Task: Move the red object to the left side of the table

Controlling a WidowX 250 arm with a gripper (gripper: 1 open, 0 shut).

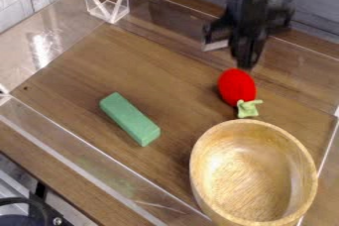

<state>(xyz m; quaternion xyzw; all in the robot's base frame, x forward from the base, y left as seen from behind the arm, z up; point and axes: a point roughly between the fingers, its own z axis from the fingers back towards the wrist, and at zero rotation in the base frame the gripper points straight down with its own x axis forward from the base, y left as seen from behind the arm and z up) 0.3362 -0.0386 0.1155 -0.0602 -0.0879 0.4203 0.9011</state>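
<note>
— Dark wood-grain table (159, 66) with low clear acrylic walls; where does the pincer stand?

— The gripper (247, 54) hangs above the wood with its jaws spread open and empty. The red toy fruit (237, 84) lies just below it on the table, apart from the jaws, its yellow-green stem (248, 107) pointing toward the wooden bowl (255, 178).

— So the fruit is not held?

— No. It sits just beyond the bowl's far rim, and the green block (130, 119) lies well off to the bowl's left.

— How would it handle?

— Light, I judge, and smooth and rounded, so it may squirt out of a pinch. Closing across the widest part of the red body, low down, looks safer than the stem.
</note>
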